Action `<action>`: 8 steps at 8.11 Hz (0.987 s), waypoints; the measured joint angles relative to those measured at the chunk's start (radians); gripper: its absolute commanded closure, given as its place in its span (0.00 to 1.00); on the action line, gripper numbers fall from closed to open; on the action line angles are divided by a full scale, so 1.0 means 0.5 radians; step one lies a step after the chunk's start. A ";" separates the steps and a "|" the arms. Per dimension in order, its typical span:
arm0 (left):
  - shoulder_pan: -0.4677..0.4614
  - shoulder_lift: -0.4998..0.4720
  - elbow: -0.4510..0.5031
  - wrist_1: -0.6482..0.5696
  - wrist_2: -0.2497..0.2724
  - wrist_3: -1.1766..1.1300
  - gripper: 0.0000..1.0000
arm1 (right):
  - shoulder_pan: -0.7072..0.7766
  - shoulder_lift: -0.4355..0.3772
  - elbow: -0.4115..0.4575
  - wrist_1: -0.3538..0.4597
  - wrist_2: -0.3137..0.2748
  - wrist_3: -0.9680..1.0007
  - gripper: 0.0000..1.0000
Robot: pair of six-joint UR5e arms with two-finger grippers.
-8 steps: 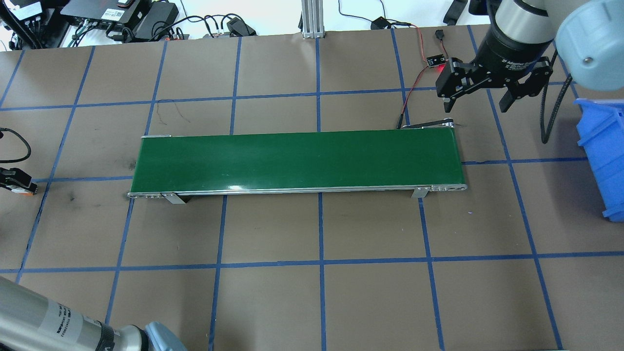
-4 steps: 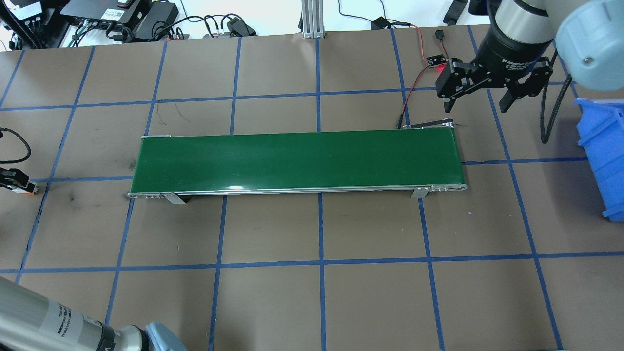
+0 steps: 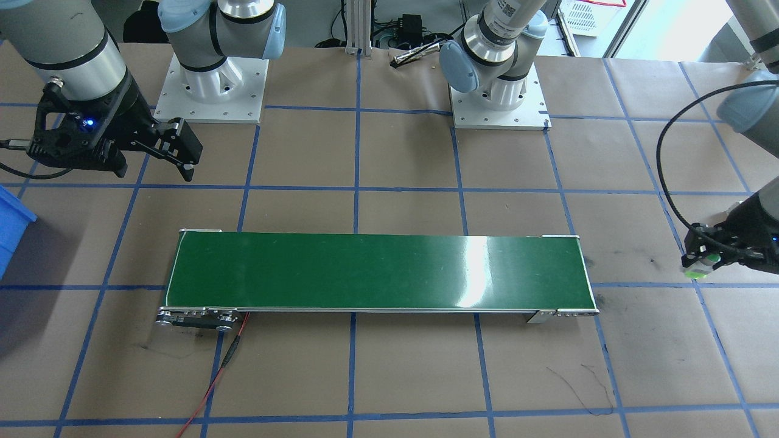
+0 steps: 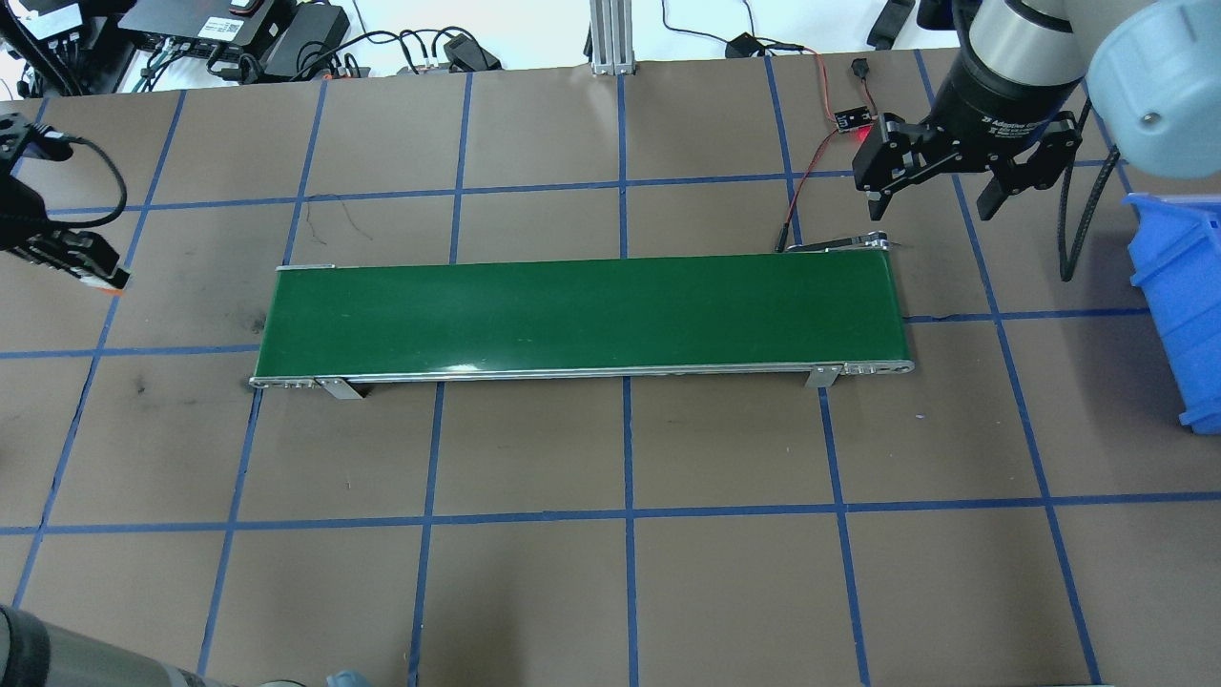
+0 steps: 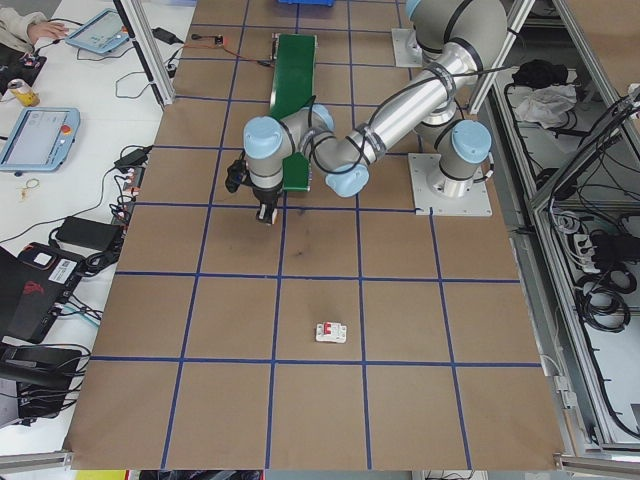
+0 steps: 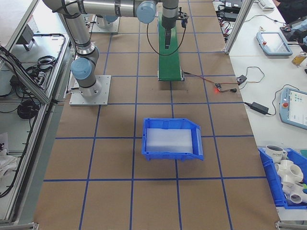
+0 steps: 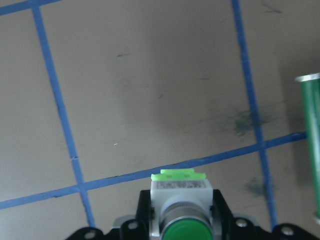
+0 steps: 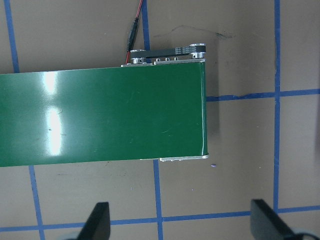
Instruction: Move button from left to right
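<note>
One button pinched in left gripper, held above tabletop beside conveyor belt end. Transport step judged underway; placement on belt required next. Right gripper spread.

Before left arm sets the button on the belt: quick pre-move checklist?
1. button clamped in left gripper: ok.
2. Button off the table: ok, held above the paper.
3. conveyor belt surface bare: ok.
4. Left gripper over the belt: not ok, it is beyond the belt's left end.
5. right gripper open and off the belt: ok.
6. Belt running: cannot tell.
</note>
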 measured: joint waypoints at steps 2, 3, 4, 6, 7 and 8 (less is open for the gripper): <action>-0.299 0.147 -0.012 -0.112 -0.016 -0.377 1.00 | 0.000 0.001 -0.001 -0.001 0.000 0.000 0.00; -0.421 0.174 -0.018 -0.123 -0.043 -0.579 1.00 | 0.000 0.001 -0.002 -0.001 0.000 0.000 0.00; -0.513 0.173 -0.022 -0.125 -0.060 -0.770 1.00 | 0.000 0.000 -0.002 -0.001 0.000 0.000 0.00; -0.606 0.123 -0.063 -0.122 -0.062 -1.020 1.00 | 0.000 0.000 -0.001 0.000 -0.002 -0.001 0.00; -0.621 0.078 -0.088 -0.098 -0.057 -1.062 1.00 | 0.000 0.000 -0.002 0.000 -0.004 -0.002 0.00; -0.628 0.023 -0.102 -0.074 -0.049 -1.072 1.00 | 0.000 0.000 -0.002 0.000 -0.006 -0.003 0.00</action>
